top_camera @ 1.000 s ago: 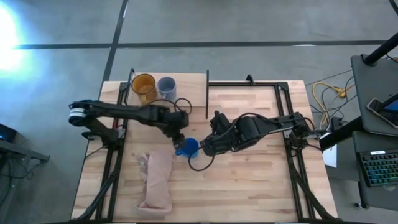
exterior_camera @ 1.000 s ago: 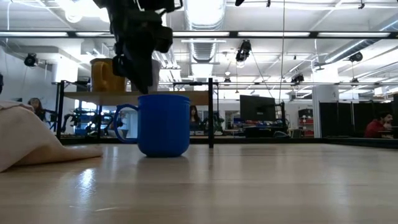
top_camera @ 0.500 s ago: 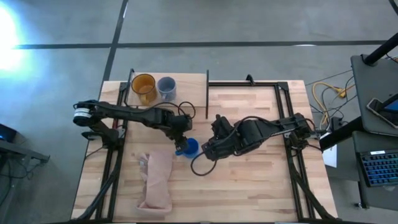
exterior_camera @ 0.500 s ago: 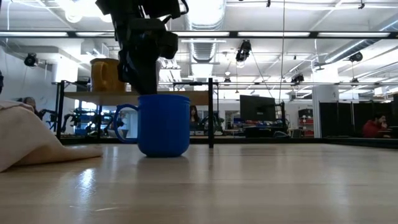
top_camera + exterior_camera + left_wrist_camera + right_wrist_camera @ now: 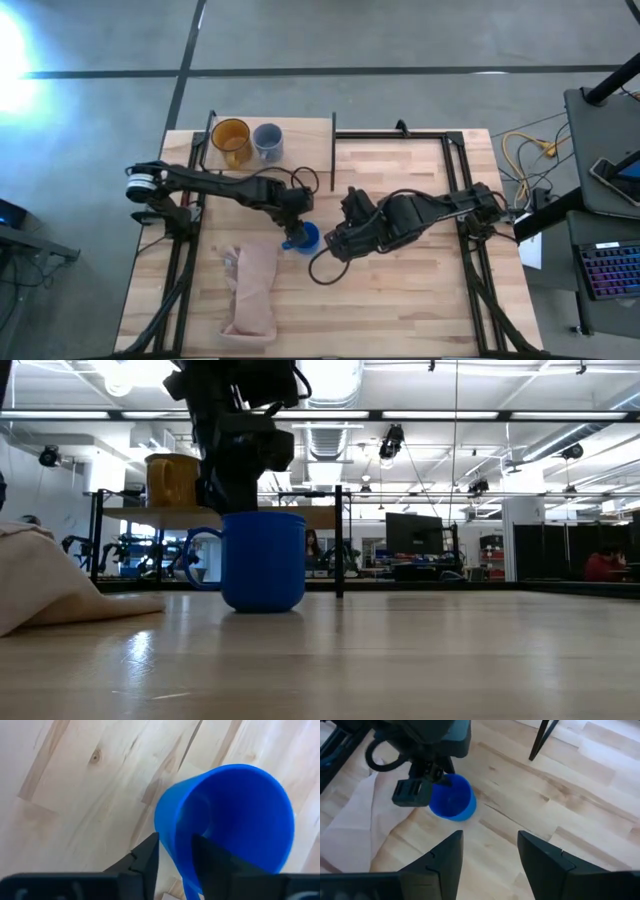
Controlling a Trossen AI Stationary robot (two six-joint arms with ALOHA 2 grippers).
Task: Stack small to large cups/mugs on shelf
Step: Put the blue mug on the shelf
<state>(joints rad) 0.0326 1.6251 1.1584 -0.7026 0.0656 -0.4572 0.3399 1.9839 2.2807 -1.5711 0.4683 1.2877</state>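
The left pincer (image 5: 175, 857) straddled the bright blue handled mug's (image 5: 235, 820) rim at frame centre, fingers spread. The right pincer (image 5: 487, 852) hovered open beside it above the plank-striped wooden surface (image 5: 400, 290).

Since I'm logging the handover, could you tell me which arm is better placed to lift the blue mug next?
The left. Its pincer already straddles the rim of the blue mug, one finger inside, one outside. The right pincer is open and set back from the mug, over bare table.

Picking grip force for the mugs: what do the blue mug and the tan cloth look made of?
Blue mug: smooth, evenly coloured, dull sheen, thin wall; probably plastic, possibly glazed ceramic. Tan cloth: soft woven fabric, judging by its limp folds and matte look.
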